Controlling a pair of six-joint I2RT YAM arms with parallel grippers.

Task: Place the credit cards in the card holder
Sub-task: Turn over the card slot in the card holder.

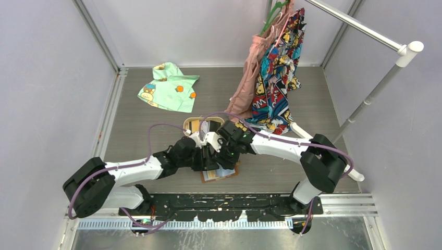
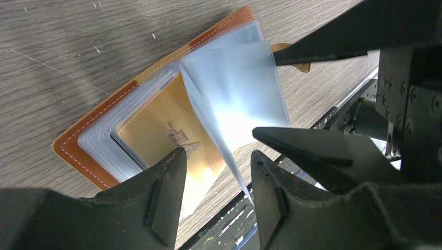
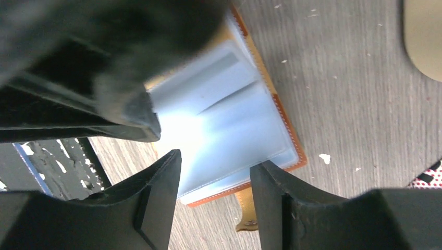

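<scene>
The brown leather card holder [image 1: 225,175] lies open near the table's front middle, its clear sleeves fanned up. In the left wrist view its stitched edge [image 2: 83,151] shows, and an orange-gold card [image 2: 156,130] sits in a sleeve. My left gripper [image 2: 216,166] is open just above it, and a raised clear sleeve [image 2: 234,99] passes between its jaws. My right gripper [image 3: 215,169] is open over the holder's other half [image 3: 292,140], near the snap tab [image 3: 245,208]. In the top view both grippers [image 1: 208,156] [image 1: 223,153] crowd together and hide most of the holder.
A tan oval tray [image 1: 192,124] holding pale cards [image 1: 204,126] stands just behind the grippers; its rim also shows in the right wrist view [image 3: 425,36]. A green shirt [image 1: 169,86] lies at the back left. Clothes [image 1: 271,78] hang from a rack [image 1: 365,104] at the right.
</scene>
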